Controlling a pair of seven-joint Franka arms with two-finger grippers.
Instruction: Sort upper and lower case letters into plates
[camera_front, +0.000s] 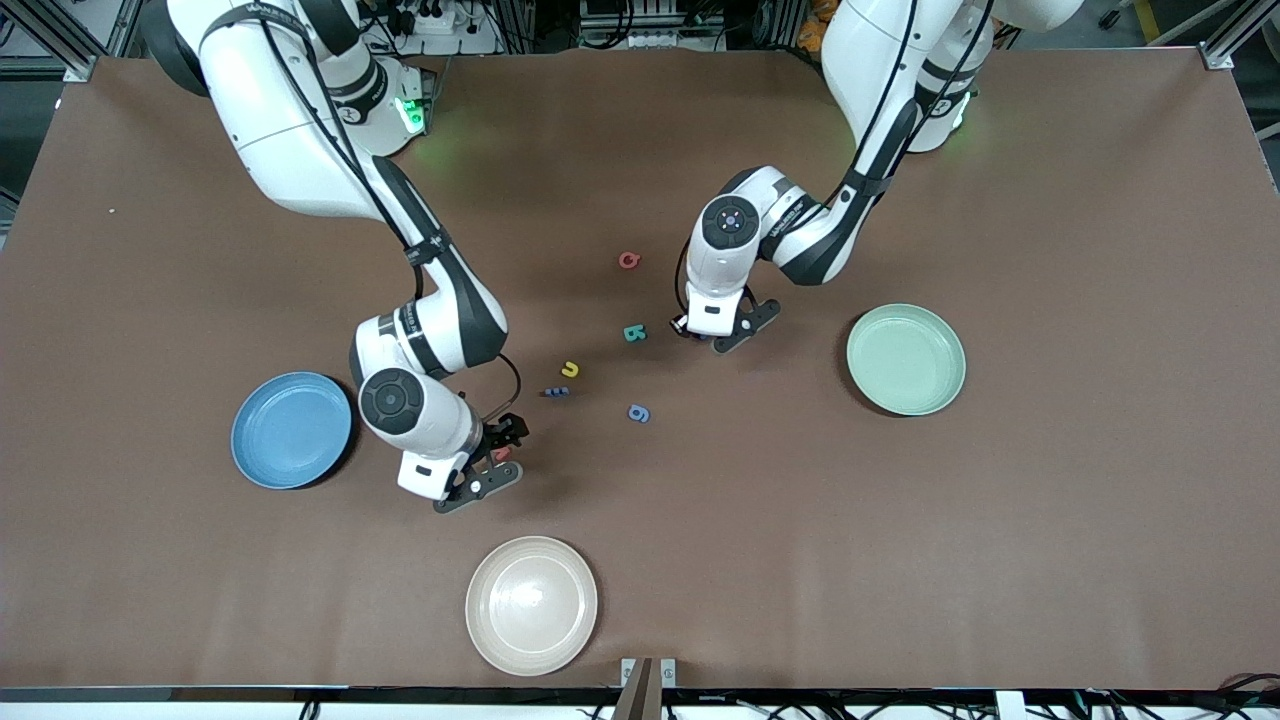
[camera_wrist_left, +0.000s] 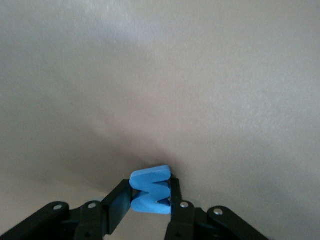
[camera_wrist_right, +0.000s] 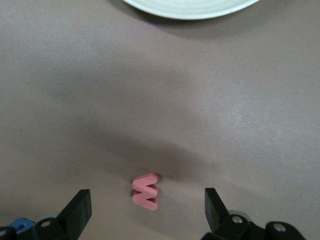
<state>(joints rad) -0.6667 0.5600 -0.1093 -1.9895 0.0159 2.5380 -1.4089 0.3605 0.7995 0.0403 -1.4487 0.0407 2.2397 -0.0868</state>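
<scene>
Brown table: left gripper (camera_wrist_left: 150, 197) pinches blue W (camera_wrist_left: 150, 192); right gripper (camera_wrist_right: 145, 212) fingers wide around red W (camera_wrist_right: 145, 191).

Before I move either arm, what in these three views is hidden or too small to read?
- Front view: the blue letter gripped by the left gripper is hidden under its wrist; only the left wrist view shows it.
- Front view: the pink letter between the open right gripper fingers is mostly covered.
- Right wrist view: the cream plate is cut off by the edge.
- Front view: the small dark-blue letter is too small to read.
</scene>
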